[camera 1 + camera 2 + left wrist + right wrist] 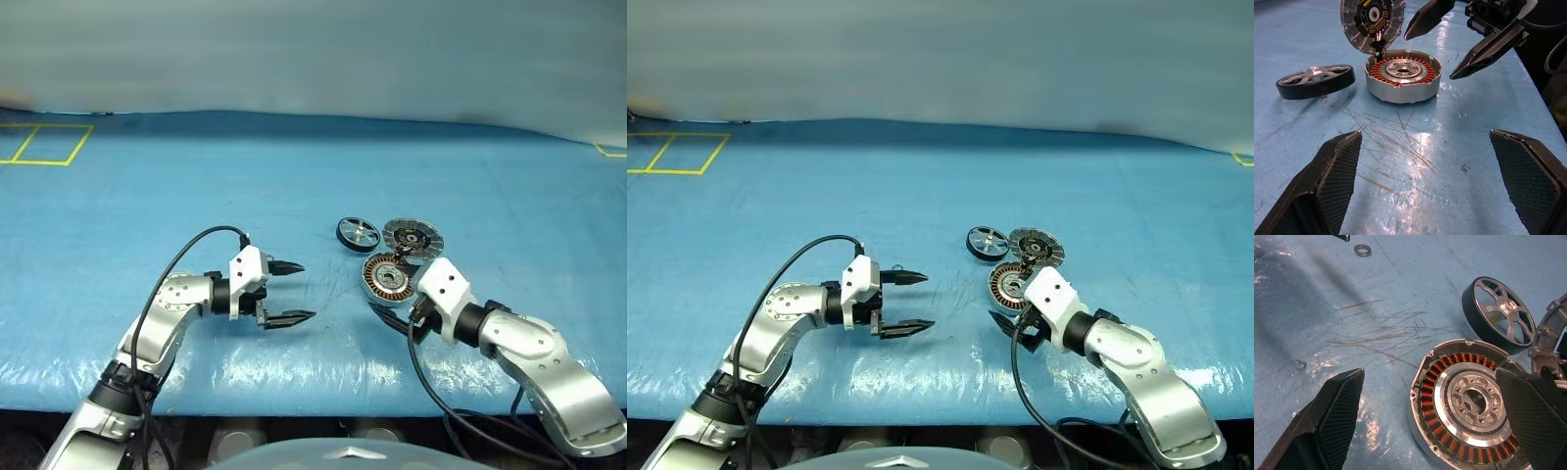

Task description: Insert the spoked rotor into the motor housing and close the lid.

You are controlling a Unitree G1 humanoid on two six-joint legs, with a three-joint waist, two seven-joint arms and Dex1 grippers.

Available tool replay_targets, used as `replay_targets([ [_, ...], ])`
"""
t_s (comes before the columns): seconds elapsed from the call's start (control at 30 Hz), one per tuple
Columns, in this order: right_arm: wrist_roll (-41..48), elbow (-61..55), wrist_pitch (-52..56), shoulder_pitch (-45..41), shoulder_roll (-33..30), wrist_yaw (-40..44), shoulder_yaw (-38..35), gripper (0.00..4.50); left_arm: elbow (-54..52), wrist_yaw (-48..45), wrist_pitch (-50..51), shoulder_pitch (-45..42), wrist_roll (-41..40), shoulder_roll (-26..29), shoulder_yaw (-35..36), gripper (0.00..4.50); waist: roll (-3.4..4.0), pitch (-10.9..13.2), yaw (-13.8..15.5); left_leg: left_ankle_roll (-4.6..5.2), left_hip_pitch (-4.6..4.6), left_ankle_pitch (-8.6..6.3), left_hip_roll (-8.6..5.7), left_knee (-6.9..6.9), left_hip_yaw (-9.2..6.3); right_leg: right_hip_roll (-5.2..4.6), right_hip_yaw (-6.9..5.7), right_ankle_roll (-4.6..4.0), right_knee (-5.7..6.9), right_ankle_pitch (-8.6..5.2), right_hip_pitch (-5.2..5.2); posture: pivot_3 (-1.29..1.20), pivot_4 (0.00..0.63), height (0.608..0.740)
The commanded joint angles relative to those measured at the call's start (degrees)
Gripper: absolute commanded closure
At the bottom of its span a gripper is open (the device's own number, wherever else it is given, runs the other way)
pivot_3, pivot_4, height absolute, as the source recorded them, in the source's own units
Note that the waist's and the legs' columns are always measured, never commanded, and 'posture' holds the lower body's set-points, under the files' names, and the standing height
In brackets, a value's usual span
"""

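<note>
I had three motor parts clustered on the blue table (294, 176), right of centre. The housing (386, 278) sat flat: a shallow silver puck, open on top, with a ring of copper-coloured windings around a silver hub with a dark bore. The rotor (358, 233) lay just beyond it toward my left, apart from it, a black ring with thin silver spokes and a silver hub, blue table showing between the spokes. The lid (412, 237) was just behind the housing, propped tilted with its lower edge against the housing's far rim; it was a silver-grey disc with radial slots and a dark centre, and a short wire ran from it down to the housing.

My left gripper (288, 292) hung over bare table well left of the parts, fingers spread wide, nothing between them, pointing toward the housing. My right gripper (1458, 48) was right at the housing's near side, fingers wide apart and empty, not touching it as far as I could tell. A small metal ring (1362, 250) lay alone on the table beyond the scratch marks.
</note>
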Motion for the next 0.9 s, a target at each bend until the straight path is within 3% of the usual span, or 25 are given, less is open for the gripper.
replay_targets([
  [0.03,-1.7,0.8,1.1,-3.6,-2.4,2.1,1.9,0.00,-0.5,0.6,-1.4,0.1,0.3,-0.4,0.7,0.05,0.00,0.0,0.0,0.00,0.00,0.00,0.00,0.00,0.00,0.00,0.00,0.00,0.00,0.00,0.00,0.00,0.150,0.740],
  [0.4,-5.0,5.4,2.0,-9.6,-9.9,9.9,6.4,0.00,-1.2,2.8,-2.4,3.2,0.6,-1.2,0.9,0.05,-0.03,0.0,0.1,0.00,-0.01,0.00,-0.01,0.02,0.01,-0.01,0.01,0.01,-0.01,0.01,0.01,0.00,0.150,0.740],
  [0.67,-5.1,8.7,1.3,-11.3,-7.8,11.3,7.2,0.00,-2.2,3.7,-2.1,5.0,0.5,-1.3,0.9,0.05,-0.04,0.0,0.1,0.00,0.01,0.00,-0.01,0.05,0.02,-0.01,0.01,0.02,0.01,0.02,0.01,0.00,0.150,0.740],
  [0.9,-10.5,11.6,-1.4,-12.7,-8.9,13.0,12.0,0.00,-1.7,4.4,-2.7,4.6,0.9,-1.5,1.0,0.05,-0.05,0.0,0.1,0.00,0.00,0.00,-0.01,0.07,0.01,-0.01,0.01,0.03,0.02,0.03,0.02,0.00,0.150,0.740],
])
